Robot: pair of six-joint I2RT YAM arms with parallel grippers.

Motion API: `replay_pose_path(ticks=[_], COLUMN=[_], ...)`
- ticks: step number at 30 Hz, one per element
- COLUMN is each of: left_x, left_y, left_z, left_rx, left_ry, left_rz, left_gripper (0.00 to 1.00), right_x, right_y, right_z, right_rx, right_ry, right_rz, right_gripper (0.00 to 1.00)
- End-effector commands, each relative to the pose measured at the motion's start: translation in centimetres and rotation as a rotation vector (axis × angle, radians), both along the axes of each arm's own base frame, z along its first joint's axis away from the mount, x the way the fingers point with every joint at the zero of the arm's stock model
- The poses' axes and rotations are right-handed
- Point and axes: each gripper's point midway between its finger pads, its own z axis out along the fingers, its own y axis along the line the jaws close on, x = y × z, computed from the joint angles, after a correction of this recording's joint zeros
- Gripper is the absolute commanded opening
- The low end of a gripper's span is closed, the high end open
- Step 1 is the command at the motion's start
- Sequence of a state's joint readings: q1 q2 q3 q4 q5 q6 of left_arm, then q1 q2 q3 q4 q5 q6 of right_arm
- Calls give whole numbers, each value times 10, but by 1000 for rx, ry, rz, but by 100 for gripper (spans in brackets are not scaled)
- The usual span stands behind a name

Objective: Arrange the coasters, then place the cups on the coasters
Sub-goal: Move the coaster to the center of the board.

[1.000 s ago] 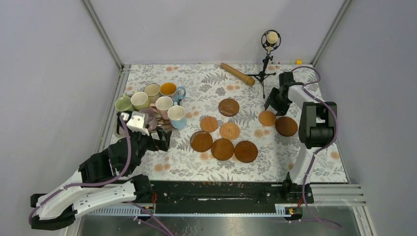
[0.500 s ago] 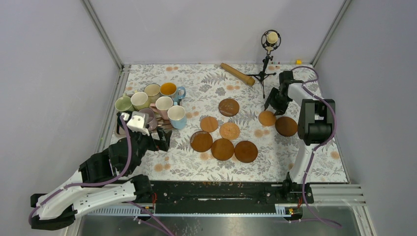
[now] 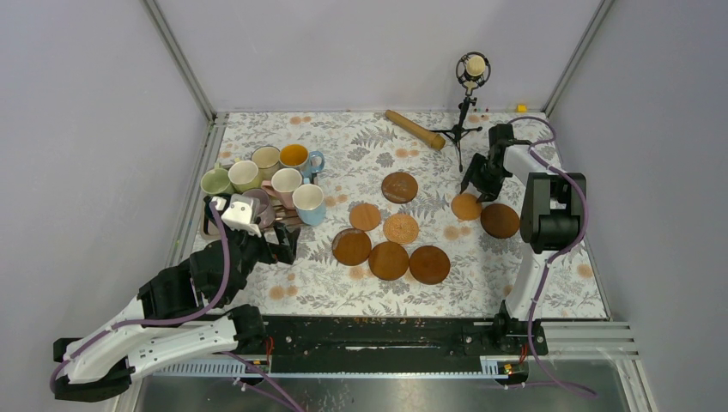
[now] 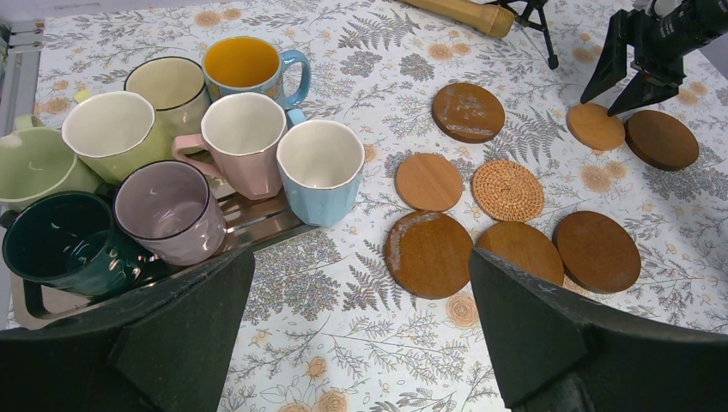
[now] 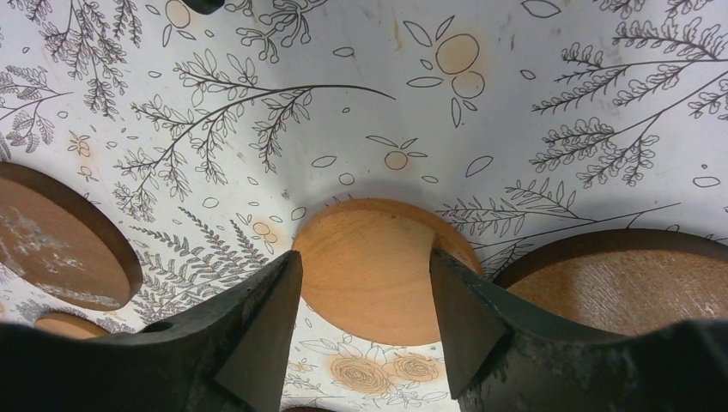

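the worktop, under a fern-print cloth, carries everything. my left pincer hangs over its near left part, jaws spread as wide as they go, pinching nothing, facing the cups.

the eight cups stand upright, bunched at the left edge on and around a metal tray. the light green cup and dark green cup are outermost. then come the cream cup, mauve cup, beige cup, pink cup and the blue cup with yellow inside. the light blue cup is nearest the coasters. no cup stands on a coaster yet.

six coasters lie flat in a loose cluster mid-worktop, a woven coaster among them; two more lie further right. my right pincer stands there, jaws partly spread, tips over the edges of the small tan coaster; i cannot tell whether they touch it. a dark coaster lies just beside it.

along the far edge are a wooden rod and a microphone stand.
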State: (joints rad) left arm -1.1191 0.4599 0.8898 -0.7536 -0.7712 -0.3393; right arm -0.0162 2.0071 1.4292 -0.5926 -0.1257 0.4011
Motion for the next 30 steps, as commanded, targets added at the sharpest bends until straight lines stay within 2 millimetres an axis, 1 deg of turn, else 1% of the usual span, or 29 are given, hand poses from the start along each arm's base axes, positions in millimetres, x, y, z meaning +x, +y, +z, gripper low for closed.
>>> replay_pose_path(ticks=[1, 5, 9, 11, 13, 16, 18, 20, 23, 25, 27, 30], left_x=[4, 4, 4, 4, 4, 4, 4, 3, 3, 4, 3, 3], left_y=[-1, 0, -1, -2, -2, -2, -2, -1, -2, -2, -2, 0], left_z=[8, 8, 8, 8, 8, 8, 8, 8, 8, 7, 8, 8], left_rx=[-15, -19, -17, -13, -12, -16, -16, -21, -20, -16, -17, -23], left_ry=[-23, -24, -23, -21, -21, -21, -21, -22, -21, -20, -21, -24], left_rz=[16, 18, 15, 16, 14, 14, 14, 13, 11, 10, 12, 16], left_gripper=[98, 98, 98, 98, 98, 98, 98, 98, 98, 98, 98, 98], right_x=[-20, -32, -43, -49, -56, -63, -63, -55, -32, -17, -5, 8], right_y=[3, 4, 14, 13, 26, 35, 38, 38, 28, 19, 17, 9], right_z=[0, 0, 3, 4, 4, 6, 11, 21, 40, 43, 43, 35], right_rx=[20, 24, 61, 46, 41, 44, 41, 34, -25, -47, -33, -56], right_ry=[50, 84, 108, 116, 122, 122, 108, 62, -24, -44, -57, -63], right_rz=[36, 39, 82, 93, 130, 151, 160, 153, 115, 61, 20, -27], right_gripper=[64, 63, 60, 60, 60, 60, 59, 60, 65, 67, 71, 77])
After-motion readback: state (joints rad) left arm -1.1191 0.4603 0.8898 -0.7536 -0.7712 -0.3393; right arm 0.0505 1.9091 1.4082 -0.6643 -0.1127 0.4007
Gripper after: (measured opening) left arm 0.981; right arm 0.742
